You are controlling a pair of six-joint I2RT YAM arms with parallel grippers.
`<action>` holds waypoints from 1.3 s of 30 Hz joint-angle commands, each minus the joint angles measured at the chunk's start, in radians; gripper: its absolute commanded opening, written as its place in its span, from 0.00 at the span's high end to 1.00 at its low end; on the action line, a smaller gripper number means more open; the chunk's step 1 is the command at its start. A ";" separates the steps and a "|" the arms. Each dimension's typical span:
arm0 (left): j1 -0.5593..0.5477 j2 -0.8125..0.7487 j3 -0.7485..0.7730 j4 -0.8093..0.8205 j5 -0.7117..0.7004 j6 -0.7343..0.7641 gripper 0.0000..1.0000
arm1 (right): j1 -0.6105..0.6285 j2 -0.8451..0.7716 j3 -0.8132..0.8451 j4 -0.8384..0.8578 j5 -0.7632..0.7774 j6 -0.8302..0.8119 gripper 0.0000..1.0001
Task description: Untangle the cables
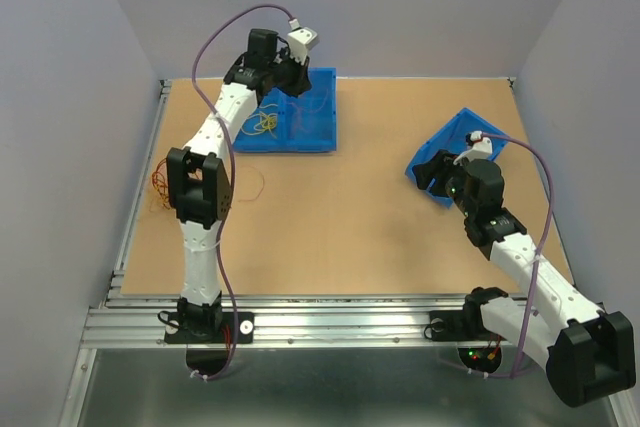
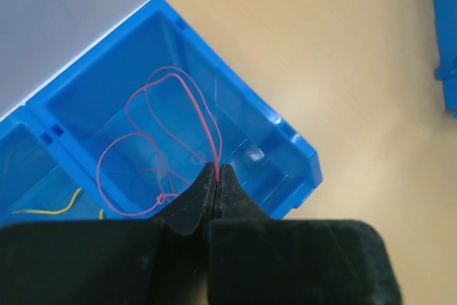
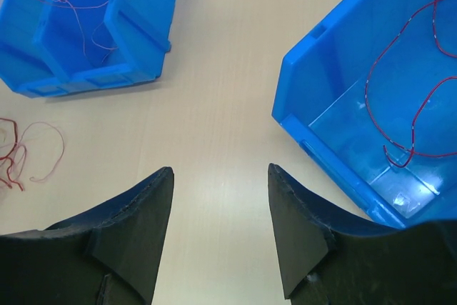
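Jaws of the left gripper (image 2: 216,171) pinched together on a pink cable (image 2: 212,141), its loops running ahead and leftward from the tips, down into the blue bin (image 2: 285,133) beneath; the right gripper (image 3: 220,169) stands apart and empty, a red cable (image 3: 413,130) binned just to its right; the loose tangle (image 3: 10,158) lies well off to its left, seemingly nearer the left arm.
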 commanded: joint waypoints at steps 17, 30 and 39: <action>-0.094 0.078 -0.011 -0.016 -0.461 -0.046 0.50 | 0.003 0.010 -0.039 0.078 -0.011 0.002 0.39; -0.092 -0.483 -0.449 0.115 -0.357 -0.026 0.26 | 0.023 0.042 -0.041 0.093 -0.041 -0.003 0.37; -0.052 -0.887 -0.948 0.174 -0.672 0.106 0.13 | 0.095 0.007 -0.062 0.115 -0.105 -0.009 0.17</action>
